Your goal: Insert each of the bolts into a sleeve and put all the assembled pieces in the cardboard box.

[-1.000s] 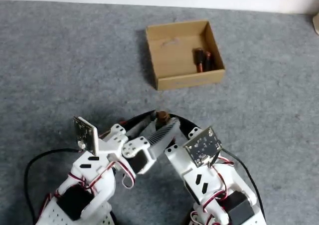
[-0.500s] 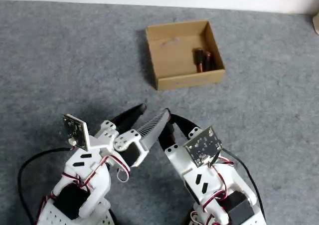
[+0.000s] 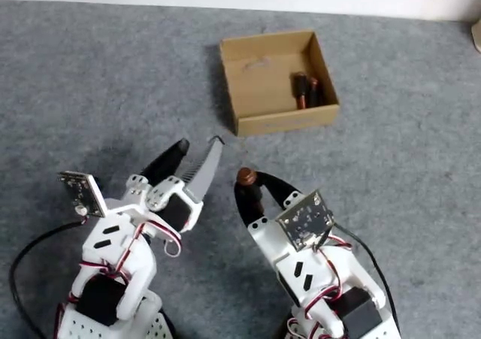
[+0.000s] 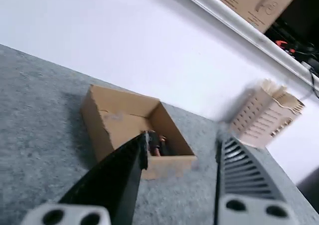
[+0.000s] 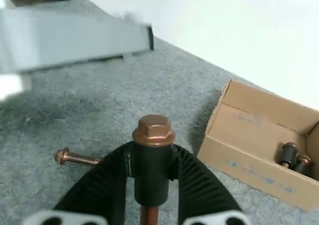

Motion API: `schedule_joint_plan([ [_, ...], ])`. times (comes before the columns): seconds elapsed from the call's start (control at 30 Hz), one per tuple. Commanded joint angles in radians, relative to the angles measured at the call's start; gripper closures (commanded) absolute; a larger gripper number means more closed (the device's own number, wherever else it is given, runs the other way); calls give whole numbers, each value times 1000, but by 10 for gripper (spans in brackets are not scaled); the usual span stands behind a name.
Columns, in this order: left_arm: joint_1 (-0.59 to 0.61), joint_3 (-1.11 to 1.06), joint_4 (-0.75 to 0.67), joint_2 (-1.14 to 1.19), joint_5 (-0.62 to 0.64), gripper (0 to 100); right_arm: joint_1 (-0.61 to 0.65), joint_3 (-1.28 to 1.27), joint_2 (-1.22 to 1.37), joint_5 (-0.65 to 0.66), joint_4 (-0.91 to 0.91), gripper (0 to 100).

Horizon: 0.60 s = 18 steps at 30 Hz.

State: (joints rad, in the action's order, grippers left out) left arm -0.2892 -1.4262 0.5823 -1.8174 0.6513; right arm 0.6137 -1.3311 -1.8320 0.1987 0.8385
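Observation:
My right gripper (image 3: 252,183) (image 5: 152,157) is shut on a black sleeve (image 5: 151,177) with a copper bolt (image 5: 153,130) pushed through it, head up; the same bolt head (image 3: 246,177) stands just above the fingers. My left gripper (image 3: 200,142) (image 4: 183,140) is open and holds nothing, just left of the right one. A loose copper bolt (image 5: 75,158) lies on the carpet beside the right gripper. The cardboard box (image 3: 264,117) (image 4: 107,120) (image 5: 249,170) sits farther back, with assembled pieces (image 3: 307,89) (image 5: 294,157) in one corner.
The grey carpet (image 3: 90,91) is bare around the box on all sides. A white slotted holder (image 4: 266,112) stands against the wall behind the box. The left arm's finger (image 5: 75,35) crosses the right wrist view close by.
The left gripper drew back from the bolt-and-sleeve piece to the left. The right gripper stays put, keeping hold of the piece.

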Motion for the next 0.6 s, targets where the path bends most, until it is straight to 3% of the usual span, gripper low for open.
schedule_joint_plan([
  [0.0,73,45,-28,1,2,773,-13,8,-2,15,-42,993],
  [0.13,220,47,-103,122,2,773,-41,10,18,109,-64,993],
  [0.27,266,65,-265,424,2,773,-150,19,199,106,-142,993],
  [0.57,311,331,-301,1113,9,772,-340,601,967,107,-197,993],
])
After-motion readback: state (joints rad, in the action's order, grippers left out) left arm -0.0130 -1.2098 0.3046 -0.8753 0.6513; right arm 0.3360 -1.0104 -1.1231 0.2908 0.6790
